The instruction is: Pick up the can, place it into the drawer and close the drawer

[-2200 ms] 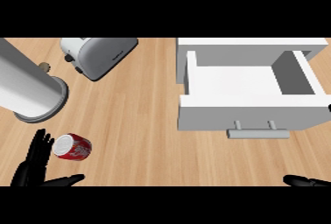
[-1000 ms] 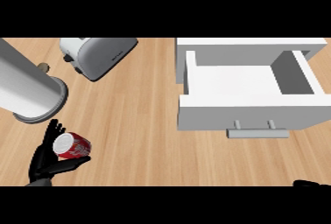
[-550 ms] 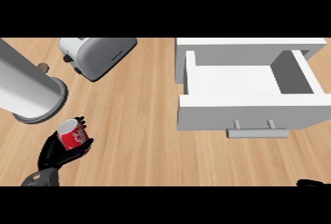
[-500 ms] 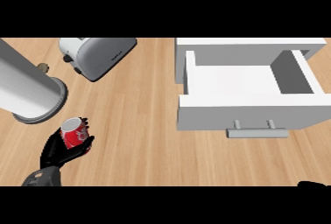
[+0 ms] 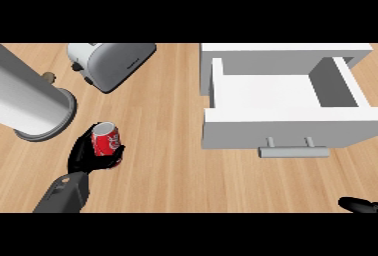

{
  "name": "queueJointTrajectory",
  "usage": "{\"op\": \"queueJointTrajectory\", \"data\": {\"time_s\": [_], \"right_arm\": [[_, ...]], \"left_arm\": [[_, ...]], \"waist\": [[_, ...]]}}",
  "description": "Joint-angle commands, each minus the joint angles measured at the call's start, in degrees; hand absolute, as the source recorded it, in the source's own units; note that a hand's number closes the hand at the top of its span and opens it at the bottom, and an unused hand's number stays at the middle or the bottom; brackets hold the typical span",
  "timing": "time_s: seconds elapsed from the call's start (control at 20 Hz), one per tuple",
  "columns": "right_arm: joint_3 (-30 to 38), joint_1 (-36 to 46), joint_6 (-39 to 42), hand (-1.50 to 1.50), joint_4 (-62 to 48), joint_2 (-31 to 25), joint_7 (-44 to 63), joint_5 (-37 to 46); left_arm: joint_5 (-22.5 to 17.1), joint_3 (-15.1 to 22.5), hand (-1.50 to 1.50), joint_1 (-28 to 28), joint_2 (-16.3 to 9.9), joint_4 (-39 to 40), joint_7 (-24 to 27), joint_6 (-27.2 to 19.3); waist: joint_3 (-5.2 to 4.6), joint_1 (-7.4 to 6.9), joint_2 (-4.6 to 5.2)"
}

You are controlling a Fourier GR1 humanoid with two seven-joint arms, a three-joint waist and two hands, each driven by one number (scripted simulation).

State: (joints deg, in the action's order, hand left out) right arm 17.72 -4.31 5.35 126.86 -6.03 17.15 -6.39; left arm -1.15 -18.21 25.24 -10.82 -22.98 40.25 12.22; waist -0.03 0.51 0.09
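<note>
Head view, change: A second earlier my left hand [image 5: 92, 157] had only cupped the red cylindrical metal can [image 5: 105, 139] low on the light wooden tabletop [image 5: 170, 170]; by this moment the can stood higher and nearer the middle, tilted, its silver top toward the far side.
Head view, meaning: I judged the pick-up done and the carry to the drawer begun; placing and closing were not yet done.
Head view, left hand: My black fingers were curled round the lower part of the can, thumb on its right side, gripping it. The upper part stuck out clear of my hand.
Head view, can's place: In my left hand, at the left of the tabletop, just in front of the tall grey cylinder [image 5: 33, 100] and well apart from the drawer.
Head view, drawer: The white open drawer [image 5: 284, 132] lay pulled out at the right, its inside bare, its grey bar handle [image 5: 293, 151] facing me.
Head view, right hand: Only a black tip of my right hand [image 5: 359, 204] showed at the lower right corner; I could not tell how it was set.
Head view, other: A silver toaster [image 5: 111, 62] lay at the far left, untouched.
Head view, next: I reckoned the can had to travel right, over the drawer's front wall.
</note>
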Motion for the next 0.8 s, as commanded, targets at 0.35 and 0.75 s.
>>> {"op": "queueJointTrajectory", "data": {"time_s": [0.35, 0.75], "right_arm": [[1.2, -1.2, 0.5, -1.5, 3.5, -0.6, 1.6, -0.9], [1.3, 0.4, -0.1, -1.5, 0.9, -0.3, 0.1, 0.3]], "left_arm": [[-2.3, -0.6, 1.5, 11.3, 6.3, 2.0, -1.5, -7.5], [-3.4, 7.2, 1.5, 18.6, 10.7, -8.9, -15.4, -15.3]], "waist": [[-0.02, 0.31, 0.07], [0.05, -0.35, -0.29]]}}
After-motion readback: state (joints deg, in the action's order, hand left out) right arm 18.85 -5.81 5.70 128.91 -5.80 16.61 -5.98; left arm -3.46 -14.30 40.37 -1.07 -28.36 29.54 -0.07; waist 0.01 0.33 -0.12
